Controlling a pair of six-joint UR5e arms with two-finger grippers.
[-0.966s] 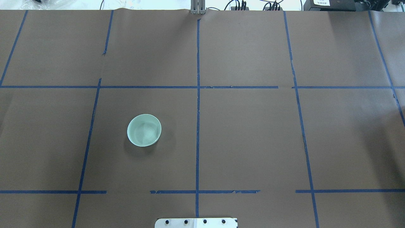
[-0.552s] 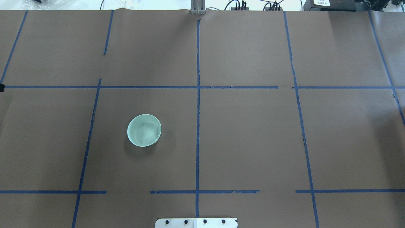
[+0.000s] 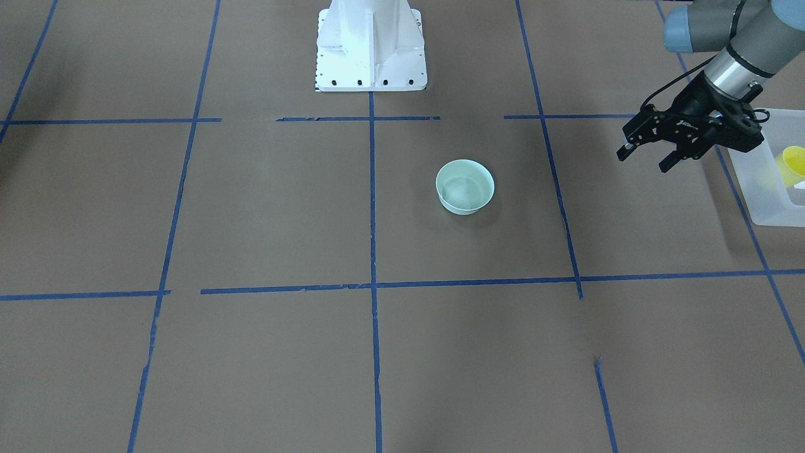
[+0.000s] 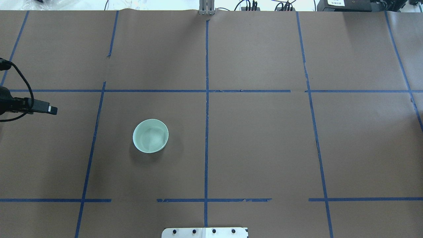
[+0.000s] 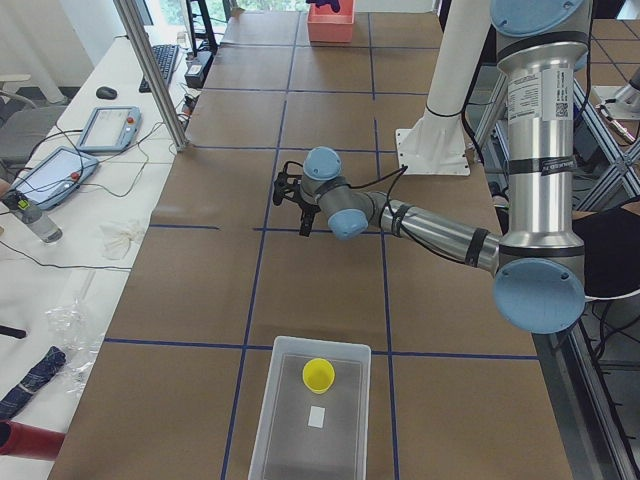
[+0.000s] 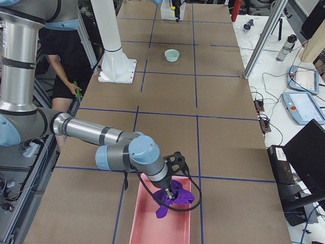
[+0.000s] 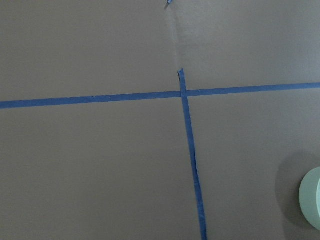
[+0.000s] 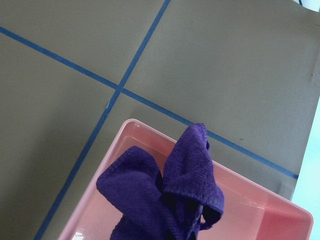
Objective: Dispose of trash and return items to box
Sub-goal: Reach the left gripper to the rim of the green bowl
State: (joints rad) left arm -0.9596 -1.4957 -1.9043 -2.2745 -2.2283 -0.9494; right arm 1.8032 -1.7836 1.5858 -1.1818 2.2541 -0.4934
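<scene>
The left end effector (image 3: 641, 162) is held open between bowl (image 3: 465, 186) and box (image 3: 764, 201), where the cup (image 3: 793, 165) lies. The right end effector (image 6: 171, 184) grips a purple cloth.

Brown paper-covered table (image 4: 264, 148), blue tape grid (image 4: 207, 132); white side desk (image 5: 45, 290).
</scene>
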